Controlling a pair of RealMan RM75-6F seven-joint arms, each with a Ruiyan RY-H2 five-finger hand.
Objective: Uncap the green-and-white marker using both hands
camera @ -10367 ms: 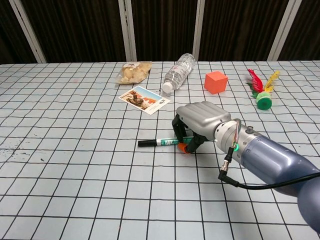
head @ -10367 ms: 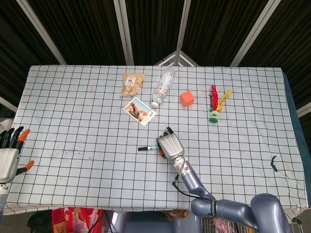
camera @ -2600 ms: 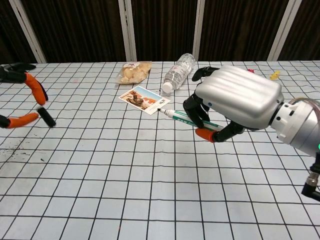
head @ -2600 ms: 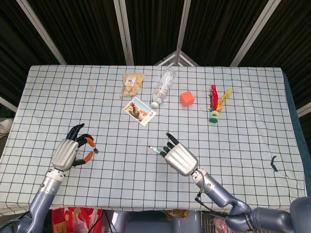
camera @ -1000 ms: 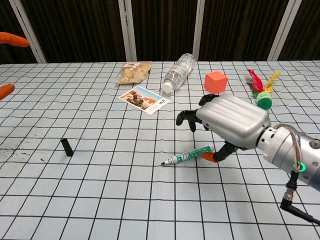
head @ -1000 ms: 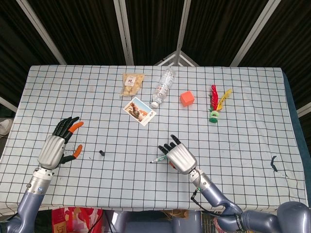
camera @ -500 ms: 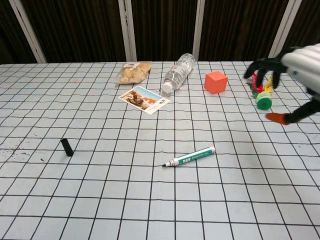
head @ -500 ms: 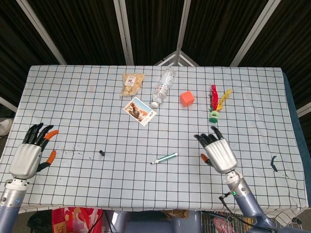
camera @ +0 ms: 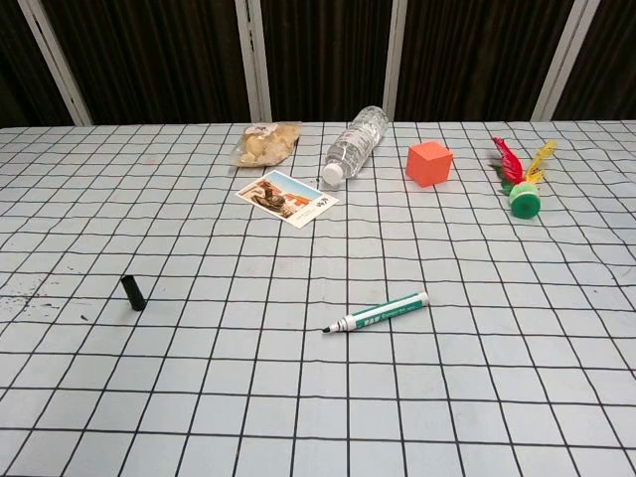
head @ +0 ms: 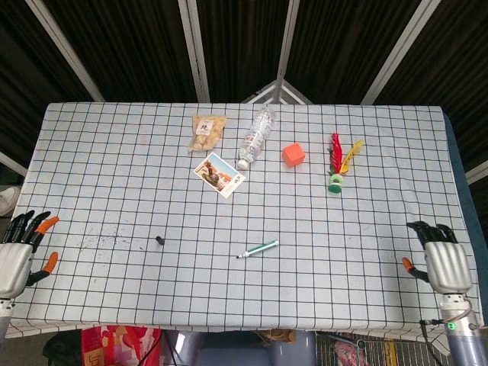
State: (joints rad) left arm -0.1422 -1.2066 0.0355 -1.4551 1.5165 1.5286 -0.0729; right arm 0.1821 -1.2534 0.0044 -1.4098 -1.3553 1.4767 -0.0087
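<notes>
Uncapped marker [head: 257, 248] lies mid-frame; black cap [head: 159, 241] left. Left robot hand [head: 17, 256] and right robot hand [head: 441, 261], bottom corners, spread, empty.

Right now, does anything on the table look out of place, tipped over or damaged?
Little stands out. The water bottle lies on its side near the snack bag. The marker lies uncapped with its tip exposed, its black cap well off to its left. Both the left hand and right hand are open at the table's near corners.

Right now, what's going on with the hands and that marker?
Left hand and right hand open, at table edges. Marker lies uncapped, black cap apart to its left. Nothing in the way.
</notes>
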